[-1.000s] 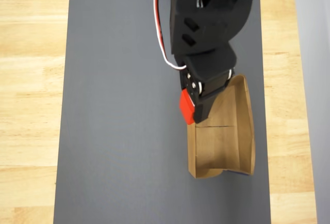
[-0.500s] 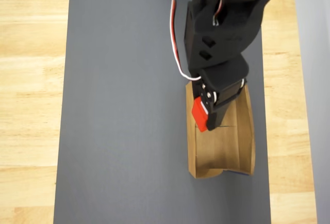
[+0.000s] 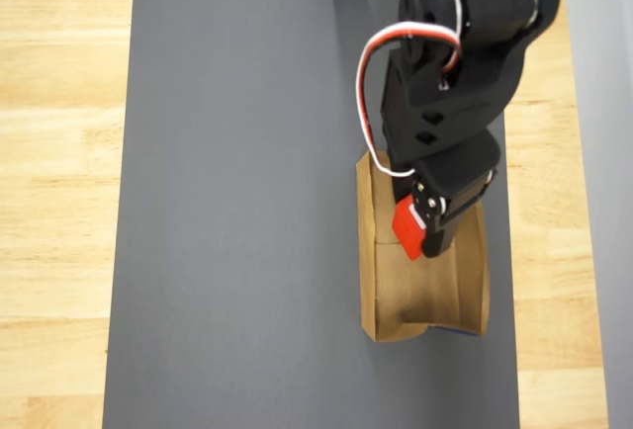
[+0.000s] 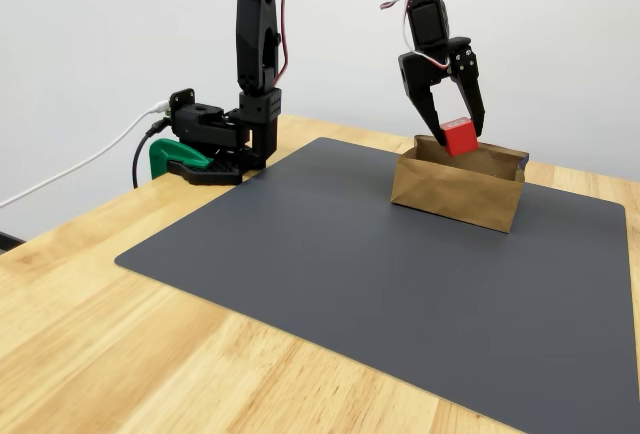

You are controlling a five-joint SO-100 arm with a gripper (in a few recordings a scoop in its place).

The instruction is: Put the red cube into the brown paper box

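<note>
While the tool grips the red cube between its fingers, both hang above the brown paper box.

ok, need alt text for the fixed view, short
A black robot arm's gripper holds a small bright red cube just above the open top of a low brown kraft-paper box. The box sits on a dark grey mat covering a light wooden table.
</note>
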